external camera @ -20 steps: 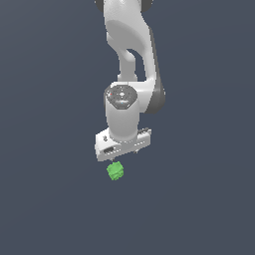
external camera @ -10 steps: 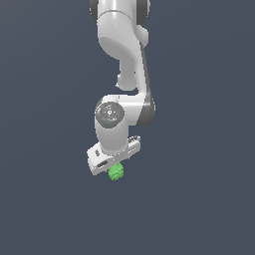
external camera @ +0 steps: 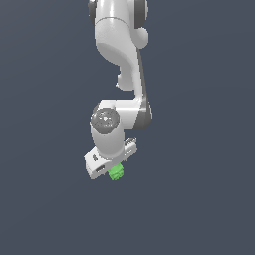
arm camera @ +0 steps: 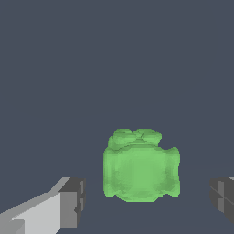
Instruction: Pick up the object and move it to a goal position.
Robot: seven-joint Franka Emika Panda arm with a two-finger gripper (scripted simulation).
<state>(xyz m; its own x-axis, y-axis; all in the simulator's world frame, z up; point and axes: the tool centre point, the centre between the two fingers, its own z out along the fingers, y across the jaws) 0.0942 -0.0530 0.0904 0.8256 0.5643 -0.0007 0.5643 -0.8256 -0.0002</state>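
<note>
The object (external camera: 116, 172) is bright, mottled green, the arm (external camera: 121, 55) glossy white with dark grey joints, the end effector (arm camera: 146, 201) white with dark grey finger pads (arm camera: 73, 202), all against a uniform slate blue-grey background.

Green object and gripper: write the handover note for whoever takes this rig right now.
Gripper: open, jaws spread to either side of the green object, with a clear gap on each side in the wrist view; nothing gripped.
Object: lumpy green block on the plain dark surface, sitting between the jaws. In the exterior view it peeks out just under the gripper, toward that view's right.
Done: approach and alignment over the object.
Left: close on it, lift it, carry it to the goal. No goal marker shows in either view.
</note>
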